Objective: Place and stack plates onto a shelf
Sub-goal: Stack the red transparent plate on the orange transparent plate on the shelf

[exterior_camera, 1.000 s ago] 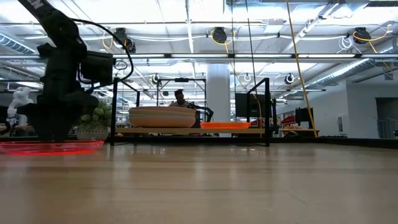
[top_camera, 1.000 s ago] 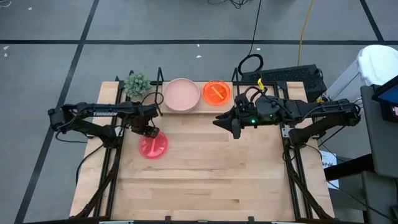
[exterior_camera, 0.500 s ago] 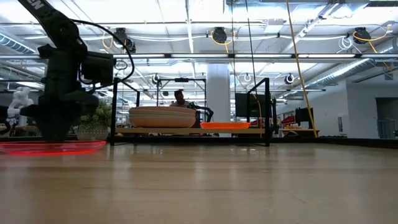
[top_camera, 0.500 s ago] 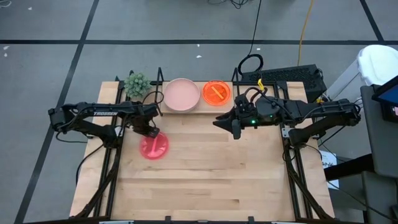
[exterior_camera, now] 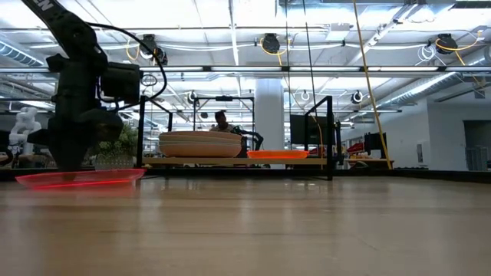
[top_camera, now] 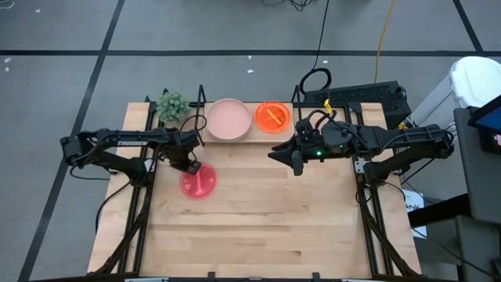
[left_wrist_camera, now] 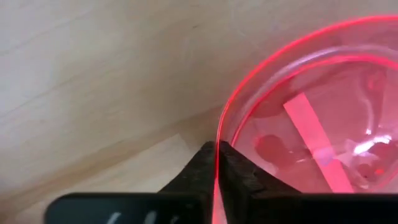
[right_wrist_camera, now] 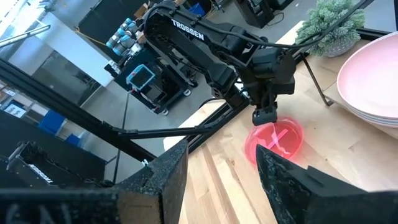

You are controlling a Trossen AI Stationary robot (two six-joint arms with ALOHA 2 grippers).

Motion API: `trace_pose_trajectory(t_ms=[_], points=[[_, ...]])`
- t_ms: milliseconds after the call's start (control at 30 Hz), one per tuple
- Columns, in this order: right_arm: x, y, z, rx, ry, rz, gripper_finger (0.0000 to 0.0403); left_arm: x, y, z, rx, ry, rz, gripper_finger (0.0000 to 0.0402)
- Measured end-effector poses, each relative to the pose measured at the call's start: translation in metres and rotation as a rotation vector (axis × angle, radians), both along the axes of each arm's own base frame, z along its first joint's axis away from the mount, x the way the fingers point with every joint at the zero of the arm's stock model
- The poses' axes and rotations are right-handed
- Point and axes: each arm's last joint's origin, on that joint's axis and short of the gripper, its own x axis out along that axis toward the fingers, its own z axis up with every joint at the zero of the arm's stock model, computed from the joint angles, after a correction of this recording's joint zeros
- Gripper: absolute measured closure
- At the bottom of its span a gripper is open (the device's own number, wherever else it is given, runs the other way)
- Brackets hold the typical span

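Note:
A translucent neon pink plate (top_camera: 196, 182) sits near the table's left side, also seen in the low view (exterior_camera: 80, 179) and close up in the left wrist view (left_wrist_camera: 323, 124). My left gripper (top_camera: 186, 162) is shut on its rim. The shelf (exterior_camera: 322, 161) stands along the far edge. Its board carries a stack of larger plates with a pale pink one on top (top_camera: 228, 119) and an orange plate (top_camera: 272, 116) to their right. My right gripper (top_camera: 296, 160) hangs open over the table just in front of the shelf, touching nothing. My left gripper pinches the pink plate's rim (left_wrist_camera: 219, 134) at its far left side, one finger inside the rim and one outside. The fingers (exterior_camera: 73, 157) come from above, pointing down. The plate stays about level, low over the table; whether its underside touches the wood cannot be told.
A small potted plant (top_camera: 171, 106) stands at the far left corner beside the shelf's black wire end frame (top_camera: 201, 98). The wide wooden tabletop (top_camera: 266, 219) stretches toward the near edge. A person (exterior_camera: 221, 121) shows in the room behind the shelf.
My left gripper has moved a little toward the table's right and has closed on the rim. The pink plate has gone with it, shifted right and slightly raised in the low view.

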Motion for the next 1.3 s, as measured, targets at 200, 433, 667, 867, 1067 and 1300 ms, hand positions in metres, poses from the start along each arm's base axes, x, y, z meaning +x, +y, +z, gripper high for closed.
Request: trace_pose_trajectory(t_ms=[200,433,667,867,1067,1300], points=[[0.000,0.000,0.000,-0.004,0.003,0.001,0.0230,-0.002,-0.001,0.004,0.017,-0.018,0.008,0.0396],[-0.001,0.000,-0.003,-0.011,0.029,0.003,0.0230,-0.005,-0.004,0.018,-0.003,-0.109,0.064,0.0397],[-0.002,0.000,-0.005,0.020,0.052,-0.012,0.0230,-0.008,-0.013,0.046,0.008,-0.269,0.119,0.0398],[-0.001,-0.001,-0.019,0.085,0.125,-0.070,0.0230,-0.008,-0.022,0.075,0.019,-0.447,0.181,0.0398],[0.001,-0.002,-0.054,0.236,0.199,-0.171,0.0230,0.000,-0.029,0.098,0.008,-0.632,0.225,0.0398],[0.012,0.003,-0.078,0.248,0.124,-0.200,0.0230,0.020,-0.038,0.112,0.016,-0.814,0.323,0.0398]])
